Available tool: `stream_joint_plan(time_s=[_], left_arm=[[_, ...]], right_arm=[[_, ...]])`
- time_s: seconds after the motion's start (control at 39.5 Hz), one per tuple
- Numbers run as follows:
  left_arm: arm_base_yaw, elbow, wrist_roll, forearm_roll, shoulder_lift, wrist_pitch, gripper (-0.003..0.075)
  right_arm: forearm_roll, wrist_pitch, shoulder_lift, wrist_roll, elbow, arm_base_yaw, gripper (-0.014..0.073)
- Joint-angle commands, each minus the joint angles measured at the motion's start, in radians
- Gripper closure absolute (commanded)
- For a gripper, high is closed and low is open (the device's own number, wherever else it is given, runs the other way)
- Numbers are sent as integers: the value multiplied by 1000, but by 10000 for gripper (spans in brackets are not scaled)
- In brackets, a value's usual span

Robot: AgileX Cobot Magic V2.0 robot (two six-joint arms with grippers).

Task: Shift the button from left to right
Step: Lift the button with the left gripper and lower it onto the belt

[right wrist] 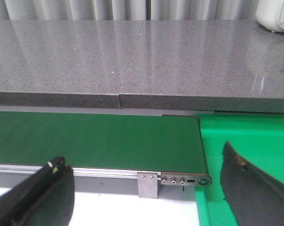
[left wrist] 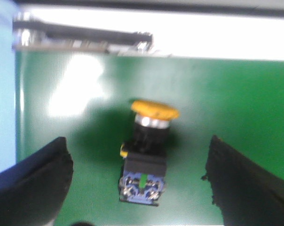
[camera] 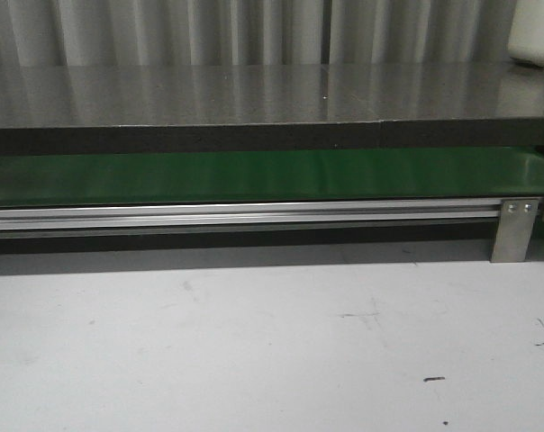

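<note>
In the left wrist view the button [left wrist: 146,155] lies on its side on the green belt [left wrist: 236,103], orange-yellow cap pointing away, blue terminal end toward the camera. My left gripper [left wrist: 139,188] is open, its two black fingers [left wrist: 34,183] wide apart on either side of the button, not touching it. My right gripper [right wrist: 146,193] is open and empty, hovering near the belt's end roller [right wrist: 202,180]. The front view shows the belt [camera: 254,175] but no button and no gripper.
A grey stone counter [camera: 254,94] runs behind the belt, with a white appliance [camera: 535,31] at its far right. A bright green bin [right wrist: 255,141] sits past the belt's end. An aluminium rail [camera: 236,216] with a bracket [camera: 515,229] edges the belt. White tabletop [camera: 254,342] lies in front.
</note>
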Motion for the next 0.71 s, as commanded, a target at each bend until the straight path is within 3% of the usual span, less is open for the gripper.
stream_joint_plan(time_s=[0.0, 0.13, 0.35, 0.68], left_arm=[[-18, -85, 3, -18, -68, 63, 171], [-38, -92, 3, -25, -74, 63, 318], [-92, -92, 3, -25, -121, 63, 735], [-136, 3, 5, -23, -309, 63, 741]], right_arm=[[4, -70, 13, -4, -36, 2, -50], [4, -70, 13, -4, -36, 2, -50], [4, -70, 13, -4, -36, 2, -50], [4, -70, 13, -4, -36, 2, -50]])
